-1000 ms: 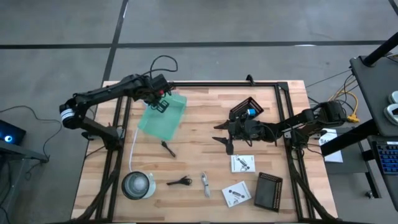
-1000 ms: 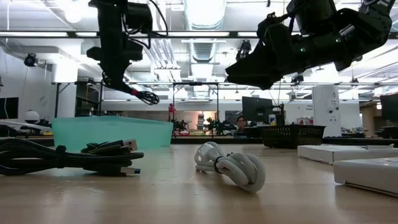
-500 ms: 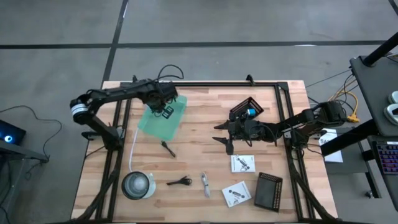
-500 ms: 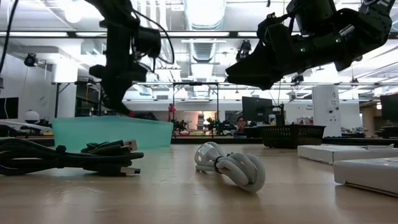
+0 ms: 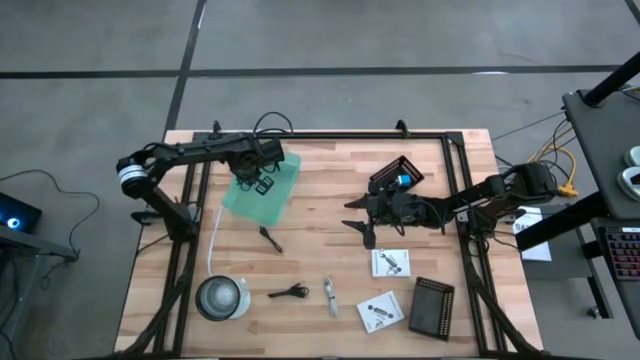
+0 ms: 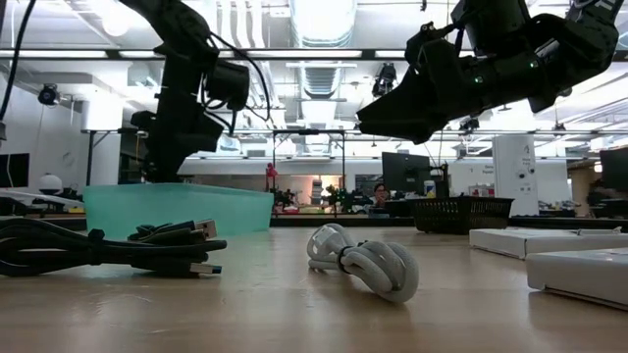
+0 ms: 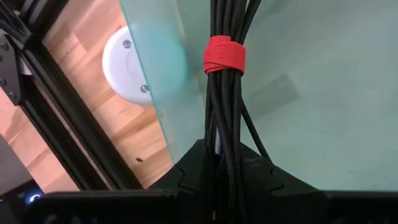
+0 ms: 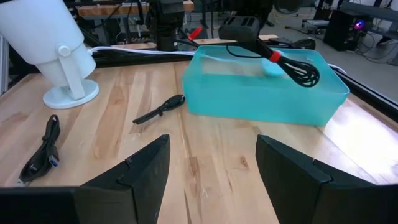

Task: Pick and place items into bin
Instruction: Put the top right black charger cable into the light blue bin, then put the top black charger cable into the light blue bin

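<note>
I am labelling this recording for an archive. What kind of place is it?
Probably a robotics lab in a large open workshop. Two arms stand at a wooden table with a teal bin. Ceiling ducts and distant monitors show in the low view.

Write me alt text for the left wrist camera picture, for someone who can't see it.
Seen from the left arm's wrist, the left gripper holds a bundle of black cable, bound with a red strap, over the inside of a translucent teal bin. Beside the bin, a round white base sits on the wooden table.
</note>
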